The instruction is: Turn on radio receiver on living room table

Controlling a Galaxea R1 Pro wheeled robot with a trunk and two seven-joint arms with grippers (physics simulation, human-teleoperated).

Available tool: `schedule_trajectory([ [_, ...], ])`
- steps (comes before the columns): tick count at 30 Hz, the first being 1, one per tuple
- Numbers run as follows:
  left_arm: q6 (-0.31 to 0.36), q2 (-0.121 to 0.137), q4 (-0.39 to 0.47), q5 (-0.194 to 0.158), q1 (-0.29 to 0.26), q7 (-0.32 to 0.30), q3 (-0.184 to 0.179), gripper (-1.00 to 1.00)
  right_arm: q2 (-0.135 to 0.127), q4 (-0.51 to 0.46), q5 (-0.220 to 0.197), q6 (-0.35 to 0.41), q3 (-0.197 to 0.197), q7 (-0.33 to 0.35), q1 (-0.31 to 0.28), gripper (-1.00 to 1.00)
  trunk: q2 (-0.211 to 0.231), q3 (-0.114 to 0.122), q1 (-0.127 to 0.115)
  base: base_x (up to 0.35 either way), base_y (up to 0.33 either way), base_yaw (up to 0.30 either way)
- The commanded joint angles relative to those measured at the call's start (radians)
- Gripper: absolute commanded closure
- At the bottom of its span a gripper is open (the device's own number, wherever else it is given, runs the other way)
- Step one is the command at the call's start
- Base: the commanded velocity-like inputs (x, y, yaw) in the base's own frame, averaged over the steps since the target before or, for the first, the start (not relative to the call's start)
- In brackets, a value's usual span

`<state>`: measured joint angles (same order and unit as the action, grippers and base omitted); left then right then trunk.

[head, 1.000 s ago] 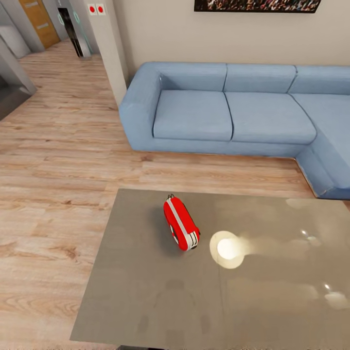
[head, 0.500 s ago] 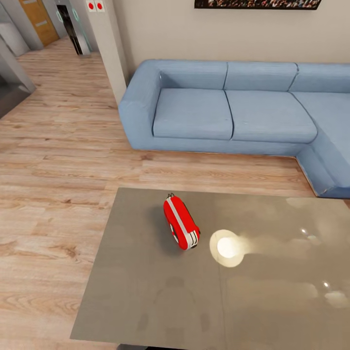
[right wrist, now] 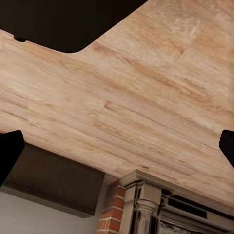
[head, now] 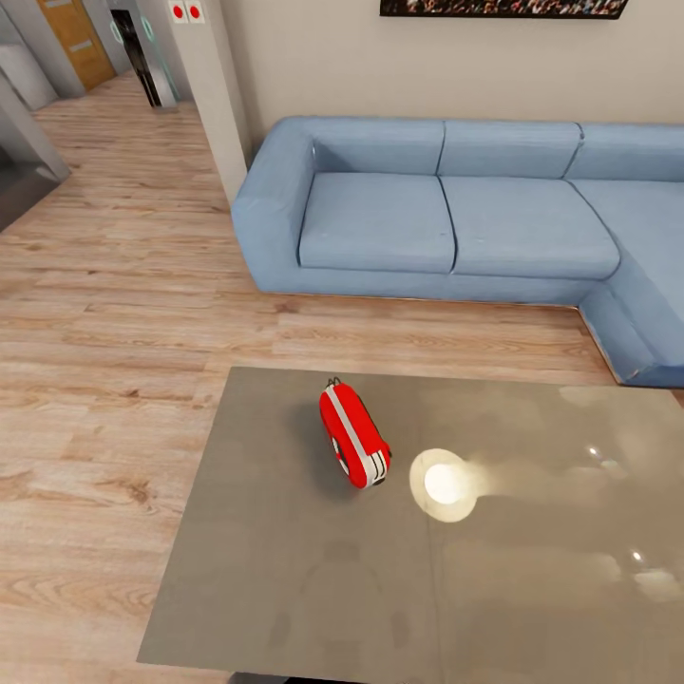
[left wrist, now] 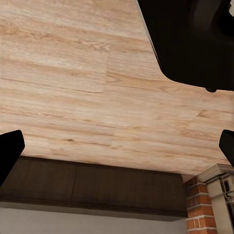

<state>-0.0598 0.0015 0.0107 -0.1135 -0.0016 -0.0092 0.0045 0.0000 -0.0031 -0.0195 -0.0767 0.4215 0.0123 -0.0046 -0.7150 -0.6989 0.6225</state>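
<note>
Radio (head: 353,437) sits on the bench (head: 285,570), in the half nearer the left edge and closer to the far edge than to the near one, with bare glossy top all round it. It lies on its narrow side, red faces upright, a white band running along the top. Its long axis runs slantwise: one end points toward the far left corner, the other, with the white stripes, toward the near right, where a bright lamp reflection (head: 445,484) glows just beside it.

Neither arm reaches over the bench in the head view. Each wrist camera looks onto wood floor (left wrist: 97,97), a dark low cabinet (left wrist: 87,187) and a brick fireplace (right wrist: 117,214). The left end effector (left wrist: 117,146) and the right end effector (right wrist: 117,146) both stand spread wide, dark fingertips at opposite picture borders, nothing between them.

Judging by this, the radio lies ahead of and above both, about at the robot's centre, so neither arm clearly has the shorter reach. Which face carries the switch I cannot tell.
</note>
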Motion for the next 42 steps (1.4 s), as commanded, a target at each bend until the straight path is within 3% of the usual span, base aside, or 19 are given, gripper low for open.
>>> schedule_trajectory([
  [1, 0.000, 0.000, 0.000, 0.000, 0.000, 0.000, 0.000, -1.00, 0.000, 0.000, 0.000, 0.000, 0.000, 0.000, 0.000, -1.00, 0.000, 0.000, 0.000, 0.000, 0.000, 0.000],
  [42, 0.000, 0.000, 0.000, 0.000, 0.000, 0.000, 0.000, -1.00, 0.000, 0.000, 0.000, 0.000, -0.001, 0.000, 0.000, -1.00, 0.000, -0.056, 0.000, 0.000, 0.000, 0.000],
])
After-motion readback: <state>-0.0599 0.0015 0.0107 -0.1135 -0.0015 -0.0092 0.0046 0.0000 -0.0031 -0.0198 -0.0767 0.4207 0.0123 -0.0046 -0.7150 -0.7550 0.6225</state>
